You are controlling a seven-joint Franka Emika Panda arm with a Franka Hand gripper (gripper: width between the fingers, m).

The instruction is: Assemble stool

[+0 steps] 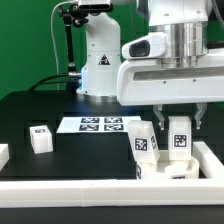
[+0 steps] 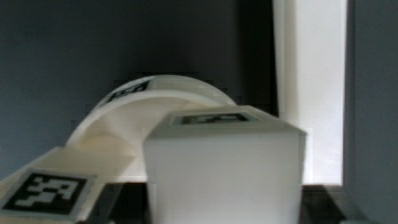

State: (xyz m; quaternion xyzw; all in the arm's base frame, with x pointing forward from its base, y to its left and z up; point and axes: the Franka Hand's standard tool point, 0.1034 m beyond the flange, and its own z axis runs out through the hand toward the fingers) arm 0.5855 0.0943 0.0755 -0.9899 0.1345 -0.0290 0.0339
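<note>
– Nearest, in the exterior view?
– White rail along the front edge of the black table. Just behind it, toward that view's right, round seat with a tagged leg tilted against it, or so it seems.
– And the gripper?
– Pinched on a second leg, held upright over the seat.
– Farther back?
– Third leg alone at the left, marker board mid-table, then the arm base before a green backdrop.
</note>
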